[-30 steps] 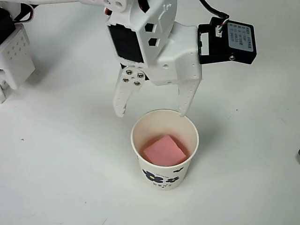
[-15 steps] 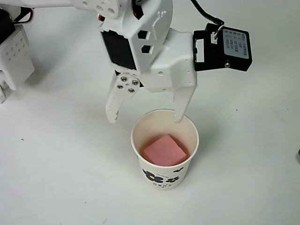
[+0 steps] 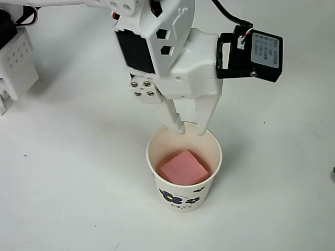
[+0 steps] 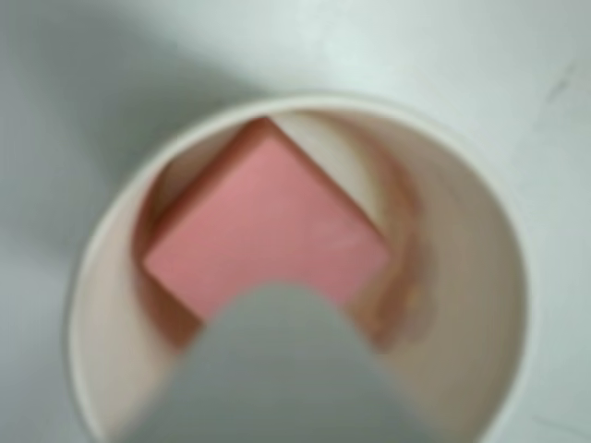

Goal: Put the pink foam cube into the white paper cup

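Observation:
The pink foam cube [image 3: 183, 167] lies tilted at the bottom of the white paper cup [image 3: 180, 194], which stands upright on the table with navy flowers on its side. My white gripper [image 3: 191, 130] hangs over the cup's far rim. Its fingers are drawn together to a narrow gap with nothing between them. From the wrist view I look straight down into the cup [image 4: 462, 277] at the cube [image 4: 268, 231], and one blurred grey finger [image 4: 277, 369] covers the lower middle.
A white robot base part [image 3: 18, 63] stands at the left edge of the overhead view. The black camera module [image 3: 251, 55] sticks out to the right of the gripper. The table around the cup is plain white.
The gripper's left finger has swung in from wide open to nearly meet the right one. The cube and the cup have not moved.

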